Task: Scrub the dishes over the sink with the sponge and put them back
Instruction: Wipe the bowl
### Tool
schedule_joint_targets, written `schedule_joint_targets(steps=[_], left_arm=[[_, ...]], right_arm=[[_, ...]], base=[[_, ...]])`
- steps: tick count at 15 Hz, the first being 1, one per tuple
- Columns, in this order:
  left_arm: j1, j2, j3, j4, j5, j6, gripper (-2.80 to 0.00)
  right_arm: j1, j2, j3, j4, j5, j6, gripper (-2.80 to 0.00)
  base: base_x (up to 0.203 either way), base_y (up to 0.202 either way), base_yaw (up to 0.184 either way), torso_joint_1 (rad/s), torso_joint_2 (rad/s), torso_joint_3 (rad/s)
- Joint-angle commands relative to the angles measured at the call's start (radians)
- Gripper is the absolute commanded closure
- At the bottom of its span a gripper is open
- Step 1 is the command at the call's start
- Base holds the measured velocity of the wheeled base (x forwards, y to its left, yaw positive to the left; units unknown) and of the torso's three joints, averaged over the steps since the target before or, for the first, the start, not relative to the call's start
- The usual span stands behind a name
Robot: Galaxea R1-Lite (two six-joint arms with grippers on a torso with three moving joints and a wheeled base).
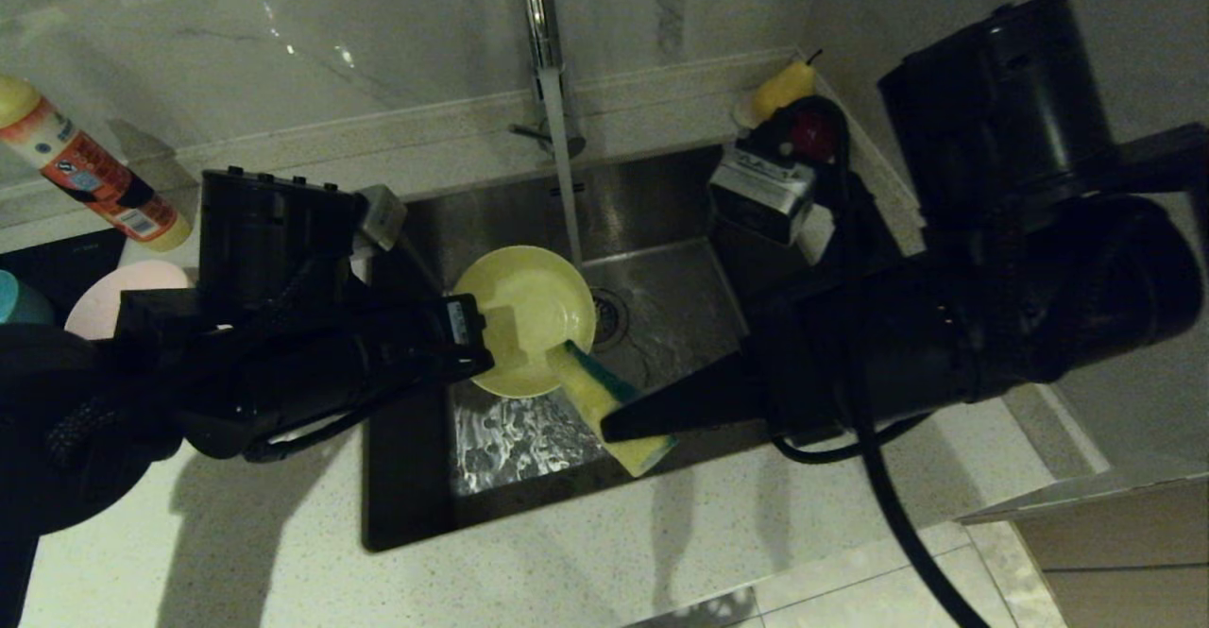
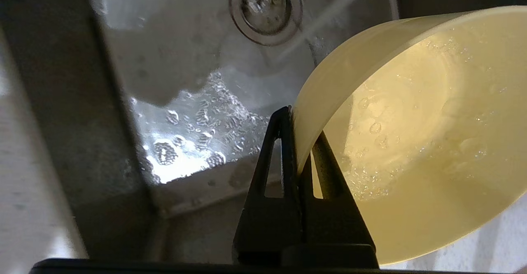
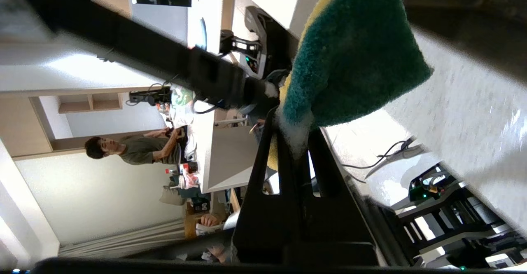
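Over the sink (image 1: pixel 661 203), my left gripper (image 1: pixel 480 343) is shut on the rim of the yellow bowl (image 1: pixel 524 312), which is tilted with its wet inside facing up. The left wrist view shows the fingers pinching the bowl wall (image 2: pixel 411 142) at my left gripper (image 2: pixel 298 142), to the left of the drain strainer (image 2: pixel 265 8). My right gripper (image 1: pixel 619 430) is shut on the sponge (image 1: pixel 604 401), whose upper end is well above the bowl's near rim. In the right wrist view the green face of the sponge (image 3: pixel 354 59) sticks out past my right gripper (image 3: pixel 294 138), with suds at the pinch.
Water runs from the tap (image 1: pixel 543 33) into the basin beside the bowl. A pink bowl (image 1: pixel 123 293) and a teal bowl (image 1: pixel 17 302) sit on the left counter near a detergent bottle (image 1: pixel 90 170). A yellow pear (image 1: pixel 782 90) lies at the back right corner.
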State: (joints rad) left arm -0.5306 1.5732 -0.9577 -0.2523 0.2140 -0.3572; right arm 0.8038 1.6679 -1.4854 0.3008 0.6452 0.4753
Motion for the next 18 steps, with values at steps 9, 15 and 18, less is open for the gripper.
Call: schedule_joint_targets(steps=[9,15,18], left_arm=[[-0.068,0.005,0.094,-0.145,0.007,0.006,0.0],[-0.082,-0.052,0.164,-0.146,0.002,0.027,0.0],[-0.094,-0.073,0.197,-0.16,0.004,0.076,0.0]], right_arm=[[0.009,0.204,-0.116,0.005,-0.018,0.005,0.0],[0.006,0.202,-0.119,0.001,-0.018,0.005,0.0],[0.002,0.217,-0.128,-0.002,-0.02,0.003,0.0]], base=[[0.0,0.0,0.0,0.0,0.0,0.0],[0.0,0.0,0.0,0.0,0.0,0.0],[0.0,0.0,0.0,0.0,0.0,0.0]])
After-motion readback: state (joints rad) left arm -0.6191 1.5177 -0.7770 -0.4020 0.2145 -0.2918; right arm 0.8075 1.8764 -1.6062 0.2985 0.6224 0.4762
